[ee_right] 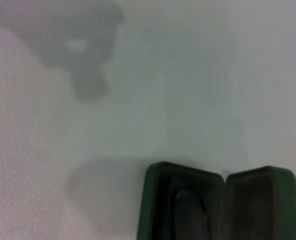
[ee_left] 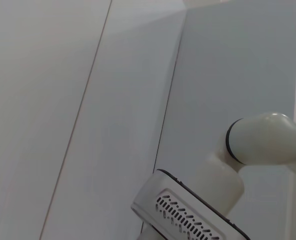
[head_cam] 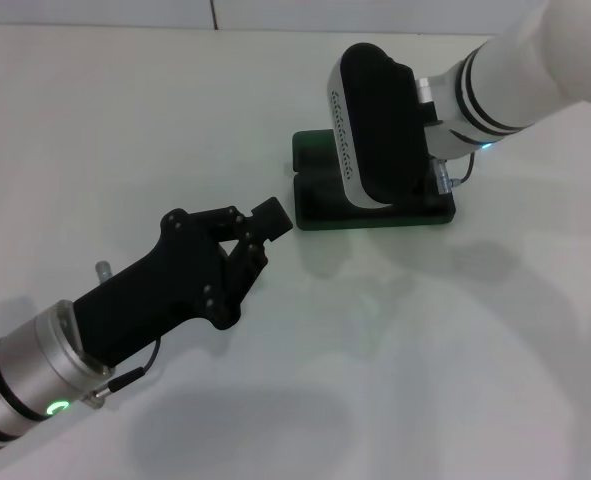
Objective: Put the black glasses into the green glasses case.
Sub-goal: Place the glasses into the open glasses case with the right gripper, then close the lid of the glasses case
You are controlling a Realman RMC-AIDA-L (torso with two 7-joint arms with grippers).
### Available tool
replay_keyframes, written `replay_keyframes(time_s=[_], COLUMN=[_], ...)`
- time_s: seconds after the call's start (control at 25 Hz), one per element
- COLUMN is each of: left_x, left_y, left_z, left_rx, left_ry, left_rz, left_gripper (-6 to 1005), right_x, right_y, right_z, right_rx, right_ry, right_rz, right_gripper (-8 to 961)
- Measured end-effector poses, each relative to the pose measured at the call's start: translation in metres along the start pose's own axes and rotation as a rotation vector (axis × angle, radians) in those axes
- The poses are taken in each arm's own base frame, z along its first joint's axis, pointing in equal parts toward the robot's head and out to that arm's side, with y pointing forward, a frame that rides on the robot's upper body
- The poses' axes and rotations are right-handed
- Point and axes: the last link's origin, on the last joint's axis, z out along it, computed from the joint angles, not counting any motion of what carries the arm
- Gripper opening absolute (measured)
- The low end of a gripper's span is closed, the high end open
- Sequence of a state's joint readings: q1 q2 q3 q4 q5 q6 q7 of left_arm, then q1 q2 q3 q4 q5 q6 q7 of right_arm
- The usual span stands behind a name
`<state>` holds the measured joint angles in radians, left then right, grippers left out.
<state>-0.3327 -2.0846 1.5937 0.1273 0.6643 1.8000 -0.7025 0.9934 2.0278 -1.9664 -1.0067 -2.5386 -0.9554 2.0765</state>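
Observation:
The green glasses case (head_cam: pixel 320 205) lies open on the white table at the back centre, mostly covered by my right arm. My right gripper (head_cam: pixel 380 130) hangs directly above it, its fingers hidden behind the wrist housing. The right wrist view shows both open halves of the case (ee_right: pixel 215 200) from above. A dim shape lies in one half, too blurred to name. The black glasses do not show clearly in any view. My left gripper (head_cam: pixel 271 219) is high over the table, just to the left of the case and in front of it. Its fingers are together and hold nothing I can see.
The white table (head_cam: pixel 455 340) stretches around the case. The left wrist view looks up at pale wall panels and shows the right arm's white wrist housing (ee_left: pixel 188 215).

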Motion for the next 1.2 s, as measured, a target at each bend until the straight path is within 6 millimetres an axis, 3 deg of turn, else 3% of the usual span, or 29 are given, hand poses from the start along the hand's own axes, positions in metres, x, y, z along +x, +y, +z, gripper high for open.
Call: replay_keyframes(time_s=[0.36,0.52,0.68,0.84,0.96,1.04,1.08,1.12,1.2], left_x=[0.002,0.012,0.038,0.079,0.097,0.099,0.095,0.095,0.088], left_y=[-0.002,-0.011,-0.032,-0.072,-0.096,-0.109,-0.119,-0.119,-0.126], left_z=[-0.001,-0.001,0.005,0.029,0.048,0.067,0.095,0.095,0.126], left_rx=[-0.001,0.009,-0.028,-0.105,-0.155,-0.174,-0.186,-0.186,-0.192], left_ry=[-0.001,0.021,0.041,-0.001,-0.127,-0.239,-0.365,-0.365,-0.49], left_rz=[0.007,0.035,0.129,0.169,0.159,0.161,0.167,0.167,0.18], left_gripper=[76,77,78,79,80,80,81,81,81], right_x=[-0.002,-0.001,0.017,0.049,0.071,0.087,0.098,0.107,0.122], right_y=[0.003,0.011,0.032,0.068,0.1,0.121,0.132,0.143,0.162], right_z=[-0.004,-0.017,-0.036,-0.054,-0.065,-0.07,-0.072,-0.074,-0.075], right_rx=[0.004,0.015,-0.013,-0.069,-0.138,-0.166,-0.167,-0.168,-0.172], right_ry=[-0.023,-0.135,-0.323,-0.521,-0.685,-0.759,-0.782,-0.796,-0.805], right_rz=[0.046,0.19,0.452,0.621,0.676,0.717,0.744,0.778,0.859], right_gripper=[164,188,186,188,183,182,182,182,182])
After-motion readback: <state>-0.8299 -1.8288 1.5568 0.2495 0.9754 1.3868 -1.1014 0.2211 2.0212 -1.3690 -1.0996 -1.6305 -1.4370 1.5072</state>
